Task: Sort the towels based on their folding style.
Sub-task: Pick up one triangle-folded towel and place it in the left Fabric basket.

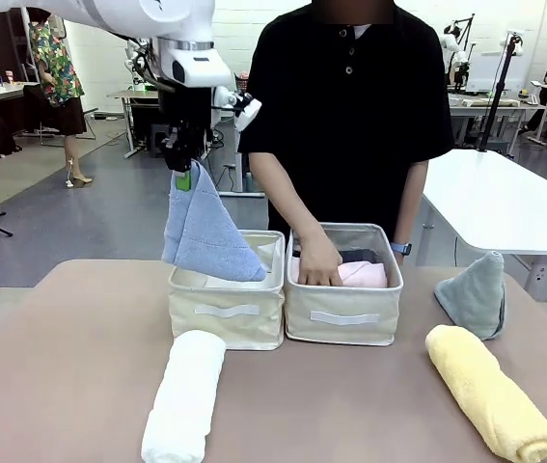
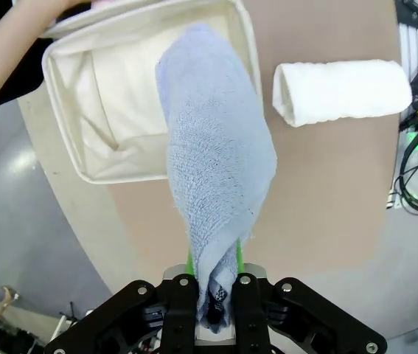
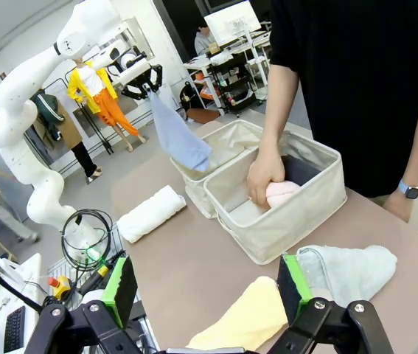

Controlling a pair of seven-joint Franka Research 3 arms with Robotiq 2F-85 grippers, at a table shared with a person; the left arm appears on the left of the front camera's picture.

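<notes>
Blue towel (image 1: 205, 236): cone-folded, soft terry, hanging by its tip straight down from the left gripper (image 1: 184, 174). Fingers clamped tight on the pinched apex, green pads just showing either side of the cloth. Holding it by the tip probably lets the fold keep its cone shape. The wide end flares out below the fingers, over one edge of the left basket (image 1: 225, 311). It is not lowered in yet; cannot tell whether it brushes the rim. From the left wrist view the basket under the fingertips looks bare of towels, so it is likely the one meant for cones.

Right basket (image 1: 345, 318) sits beside it. The person's hand (image 1: 319, 262) presses on a pink roll (image 1: 365, 275), with a dark roll (image 1: 358, 256) behind. Rolls go there, it seems.

Right gripper (image 3: 207, 291): fingers spread wide, nothing between them. Yellow roll (image 3: 242, 321) and grey-green cone (image 3: 352, 269) lie just beyond its fingertips. White roll (image 1: 184, 400) lies on the table, off to one side below the left fingers.
</notes>
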